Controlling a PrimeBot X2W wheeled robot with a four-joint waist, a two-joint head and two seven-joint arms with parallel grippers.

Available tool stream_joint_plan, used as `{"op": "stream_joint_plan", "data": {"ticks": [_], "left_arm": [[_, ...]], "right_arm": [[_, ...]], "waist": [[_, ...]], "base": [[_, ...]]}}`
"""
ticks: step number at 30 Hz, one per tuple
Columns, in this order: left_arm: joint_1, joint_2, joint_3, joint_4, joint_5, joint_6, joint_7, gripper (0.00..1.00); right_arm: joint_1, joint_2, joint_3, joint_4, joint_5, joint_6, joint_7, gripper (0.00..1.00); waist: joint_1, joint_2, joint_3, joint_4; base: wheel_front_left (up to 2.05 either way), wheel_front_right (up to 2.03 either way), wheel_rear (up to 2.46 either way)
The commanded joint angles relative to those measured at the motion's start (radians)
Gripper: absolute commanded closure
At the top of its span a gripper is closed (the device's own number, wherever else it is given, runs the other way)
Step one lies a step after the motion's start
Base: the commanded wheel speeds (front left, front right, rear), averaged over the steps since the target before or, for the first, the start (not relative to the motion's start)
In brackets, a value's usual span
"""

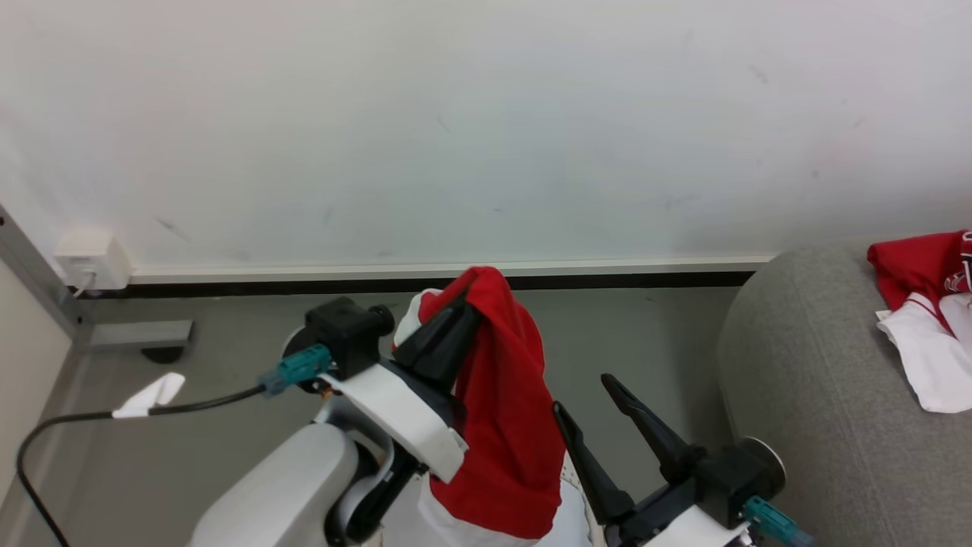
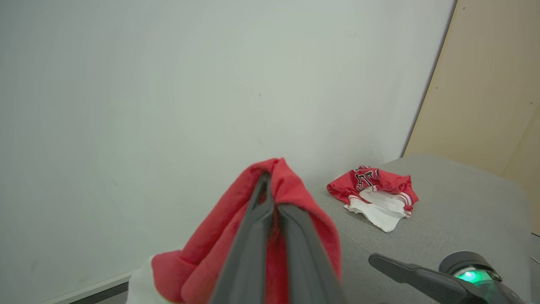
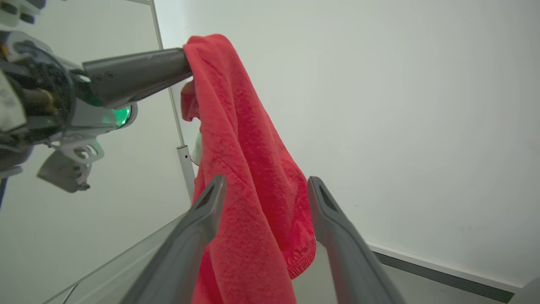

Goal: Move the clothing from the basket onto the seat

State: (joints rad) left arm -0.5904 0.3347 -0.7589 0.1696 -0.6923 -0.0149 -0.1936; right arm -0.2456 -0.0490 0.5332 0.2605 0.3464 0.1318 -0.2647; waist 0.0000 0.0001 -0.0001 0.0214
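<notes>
Red and soft, the held jersey is hanging from my left gripper, whose two dark fingers are pinching together on a fold at the top of the cloth. The garment is draping down in the air in front of the white wall, above the grey floor. My right gripper is sitting just beside the hanging cloth, lower and to its right, jaws spread wide and gripping nothing. From its wrist camera the red fabric is showing between the two fingers, and I cannot tell whether it is touching them. A second jersey, red and white, is lying crumpled on the grey seat, well apart to the right.
</notes>
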Motion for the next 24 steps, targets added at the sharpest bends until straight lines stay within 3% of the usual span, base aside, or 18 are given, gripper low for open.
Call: {"op": "stream_joint_plan", "data": {"ticks": [1,22,24], "left_arm": [[0.016,-0.003,-0.005,0.001,-0.006,-0.004,0.005,1.00],[0.022,-0.066,-0.088,-0.005,-0.013,-0.033,0.029,1.00],[0.024,-0.065,-0.089,-0.007,-0.015,-0.031,0.029,1.00]], "right_arm": [[-0.020,-0.003,0.008,0.008,0.012,-0.002,0.001,0.00],[-0.179,-0.004,0.265,0.349,0.191,-0.002,0.001,0.00],[-0.186,-0.003,0.252,0.368,0.203,-0.002,0.001,0.78]], "waist": [[0.0000,-0.0001,-0.001,0.013],[0.0000,-0.0001,-0.033,0.152],[0.0000,-0.0001,-0.034,0.156]], "base": [[0.00,0.00,0.00],[0.00,0.00,0.00],[0.00,0.00,0.00]]}}
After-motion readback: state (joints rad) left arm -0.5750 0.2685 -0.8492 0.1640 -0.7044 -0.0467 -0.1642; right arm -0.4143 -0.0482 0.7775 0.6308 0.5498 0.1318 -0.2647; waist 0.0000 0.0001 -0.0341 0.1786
